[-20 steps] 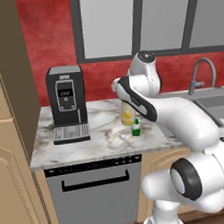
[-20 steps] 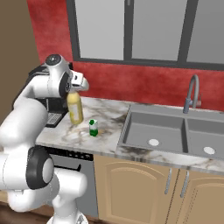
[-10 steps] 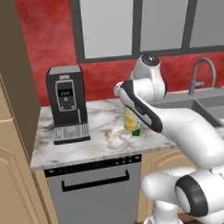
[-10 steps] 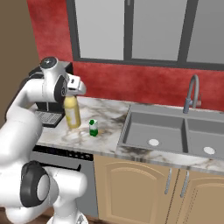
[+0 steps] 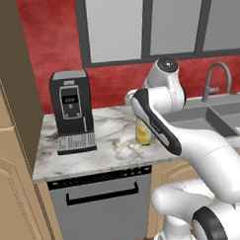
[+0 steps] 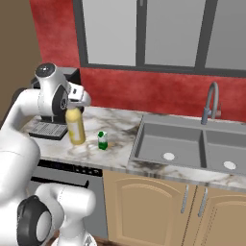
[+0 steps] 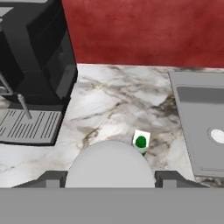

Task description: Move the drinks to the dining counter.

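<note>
– So, what's the claw [image 7: 109,181] got?
– Yellow bottle [image 6: 75,126], by its white cap. Jaws stand abt half open, one fingertip each side of the cap, pressed on it as far as I can tell. I'd call that a grip.
– Where's the bottle vs the coffee machine [image 5: 69,107]?
– Just right of it, sink side, over the marble worktop [image 5: 108,142]. Base is off the marble.
– Which way does it sit from the claw?
– Straight below. Long axis near upright w/ a slight lean, cap up into the fingers, so the hand looks down along it. Next move is prob to keep carrying it towards the dining counter.
– Other drinks?
– Small green-and-white carton [image 6: 102,140], upright on the same worktop, a bit further from the coffee machine than the bottle, towards the sink [image 6: 168,139]. Close to the bottle but not touching, so a swing that way could clip it.
</note>
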Tool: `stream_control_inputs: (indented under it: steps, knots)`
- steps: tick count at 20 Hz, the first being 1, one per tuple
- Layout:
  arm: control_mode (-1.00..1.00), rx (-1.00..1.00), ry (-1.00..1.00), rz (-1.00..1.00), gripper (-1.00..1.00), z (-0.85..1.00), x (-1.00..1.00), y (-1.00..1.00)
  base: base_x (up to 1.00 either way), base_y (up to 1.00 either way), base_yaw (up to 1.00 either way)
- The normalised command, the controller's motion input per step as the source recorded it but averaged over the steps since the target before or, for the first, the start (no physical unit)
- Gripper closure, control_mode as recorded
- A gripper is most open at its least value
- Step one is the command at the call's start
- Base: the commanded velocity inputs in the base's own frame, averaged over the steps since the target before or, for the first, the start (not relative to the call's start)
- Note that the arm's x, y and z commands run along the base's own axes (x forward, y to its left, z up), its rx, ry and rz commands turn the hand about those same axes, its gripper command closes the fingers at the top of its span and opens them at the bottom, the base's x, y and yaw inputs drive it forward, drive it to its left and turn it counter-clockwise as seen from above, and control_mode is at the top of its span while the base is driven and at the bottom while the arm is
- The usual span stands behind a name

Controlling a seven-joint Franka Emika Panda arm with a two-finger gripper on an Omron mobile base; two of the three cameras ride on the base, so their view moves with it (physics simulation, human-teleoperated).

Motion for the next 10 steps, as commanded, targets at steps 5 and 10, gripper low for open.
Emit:
stream_control_inputs:
  steps: [5,10]
  knots:
    - [-1.00,0.00,0.00,0.00,1.00,0.21,-0.30,-0.05,0.00,0.00,0.00]
    - [-1.00,0.00,0.00,0.00,1.00,0.21,-0.17,-0.11,0.00,0.00,0.00]
